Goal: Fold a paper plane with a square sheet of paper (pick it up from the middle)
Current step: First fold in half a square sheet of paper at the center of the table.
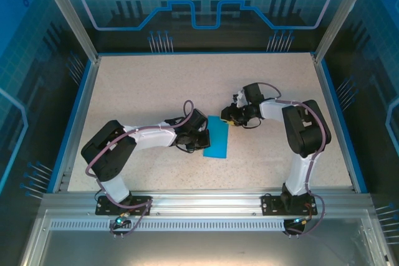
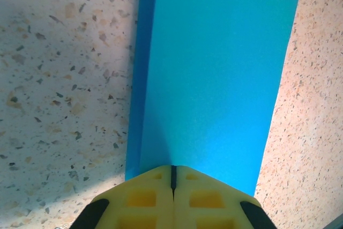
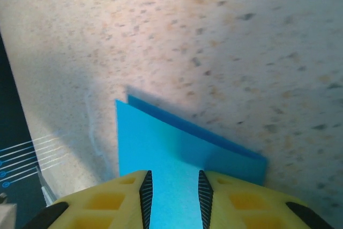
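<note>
Blue square sheet of paper (image 1: 217,137) lies on the table (image 1: 143,91), folded in half. Left gripper (image 2: 172,178), pressed together, sits on its left edge. Right gripper (image 3: 172,181), slightly spread, straddles the far end. Looks like the centre crease step; next up probably needs a corner lifted for the nose folds.

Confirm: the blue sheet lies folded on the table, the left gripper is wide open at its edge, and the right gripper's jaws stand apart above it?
No: the left gripper is shut, closed tight at the edge of the square sheet of paper, as the left wrist view shows. The rest stands: sheet folded on the table, right gripper with jaws apart above it.
</note>
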{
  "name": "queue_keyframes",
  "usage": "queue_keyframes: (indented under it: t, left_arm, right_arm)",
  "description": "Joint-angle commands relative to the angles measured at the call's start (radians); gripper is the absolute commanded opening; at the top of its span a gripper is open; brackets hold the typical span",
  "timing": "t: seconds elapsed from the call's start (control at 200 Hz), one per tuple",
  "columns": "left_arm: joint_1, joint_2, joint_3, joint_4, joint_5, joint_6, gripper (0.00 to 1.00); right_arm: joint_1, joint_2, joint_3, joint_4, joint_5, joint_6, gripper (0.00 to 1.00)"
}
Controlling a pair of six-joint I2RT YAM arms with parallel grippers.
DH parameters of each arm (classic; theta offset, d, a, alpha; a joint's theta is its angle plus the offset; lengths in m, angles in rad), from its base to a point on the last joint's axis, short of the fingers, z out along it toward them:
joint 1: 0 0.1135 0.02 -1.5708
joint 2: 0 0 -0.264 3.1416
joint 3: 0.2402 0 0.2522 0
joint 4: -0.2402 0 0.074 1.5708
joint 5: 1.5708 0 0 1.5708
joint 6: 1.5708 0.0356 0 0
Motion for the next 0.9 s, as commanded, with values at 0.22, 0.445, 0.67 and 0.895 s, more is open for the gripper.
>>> queue_keyframes:
  t: [0.22,0.445,0.67,0.895]
  left_arm:
    - [0.005,-0.027,0.031,-0.036,0.02,0.032,0.05]
    - [0.005,-0.031,0.031,-0.039,0.02,0.034,0.05]
    - [0.005,-0.034,0.032,-0.041,0.02,0.034,0.05]
    - [0.005,-0.046,0.031,-0.044,0.02,0.033,0.05]
  right_arm:
    - [-0.019,0.022,0.027,-0.041,-0.019,-0.013,0.32]
    - [-0.033,-0.008,0.089,-0.074,-0.042,-0.02,0.32]
    - [-0.04,0.051,0.067,-0.036,-0.049,-0.005,0.32]
    - [-0.044,0.109,0.057,-0.043,-0.003,-0.011,0.32]
